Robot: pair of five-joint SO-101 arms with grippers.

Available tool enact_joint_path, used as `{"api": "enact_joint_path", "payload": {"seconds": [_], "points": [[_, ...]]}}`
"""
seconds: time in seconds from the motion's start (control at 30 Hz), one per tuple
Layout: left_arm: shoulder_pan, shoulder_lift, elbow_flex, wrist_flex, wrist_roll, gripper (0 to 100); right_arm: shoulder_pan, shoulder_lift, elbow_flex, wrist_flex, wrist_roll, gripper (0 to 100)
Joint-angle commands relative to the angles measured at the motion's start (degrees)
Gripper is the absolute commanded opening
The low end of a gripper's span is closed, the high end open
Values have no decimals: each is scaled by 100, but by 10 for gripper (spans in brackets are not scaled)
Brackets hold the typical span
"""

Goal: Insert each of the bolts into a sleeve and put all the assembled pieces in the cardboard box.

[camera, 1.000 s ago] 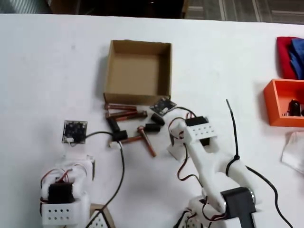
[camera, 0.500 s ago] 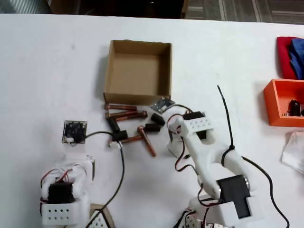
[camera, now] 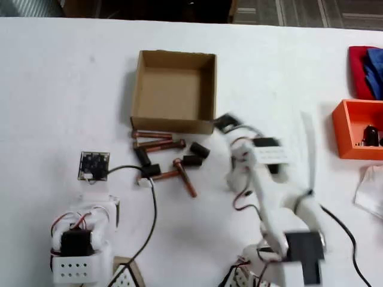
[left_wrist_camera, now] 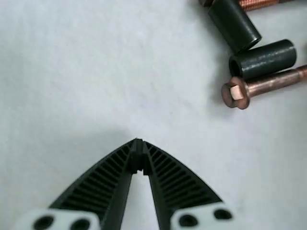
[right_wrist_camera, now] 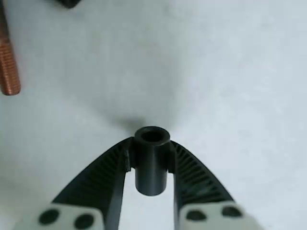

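**R gripper has sleeve, L closed on nothing**

R gripper (right_wrist_camera: pixel 151 143) clamps a black sleeve (right_wrist_camera: pixel 152 167) lengthwise betw. its fingers, bore end past the tips, over bare counter (right_wrist_camera: pixel 230 72). L gripper (left_wrist_camera: pixel 138 143) is fully closed, tips touching, holding nothing, near two loose sleeves (left_wrist_camera: pixel 263 58) & a bolt (left_wrist_camera: pixel 259 86). Other bolts (camera: pixel 161 144) lie just in front of the cardboard box (camera: pixel 173 124). A black cable (camera: pixel 154 209) runs beside them. An orange bin (camera: pixel 359 152) sits well apart.

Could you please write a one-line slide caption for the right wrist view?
Right gripper clamps a sleeve over the table, a bolt lying nearby.
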Motion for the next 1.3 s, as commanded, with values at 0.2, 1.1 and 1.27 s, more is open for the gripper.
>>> {"api": "enact_joint_path", "payload": {"seconds": [0.2, 1.1, 1.27], "points": [[53, -88, 119, -105, 18, 28, 277, -4312, 35, 866, -264, 22], [-1292, -97, -66, -1934, -4853, 147, 198, -4760, 466, 1464, -527, 23], [-1538, -62, -514, -2629, -3332, 177, 207, -4787, 466, 1473, -527, 23]]}}
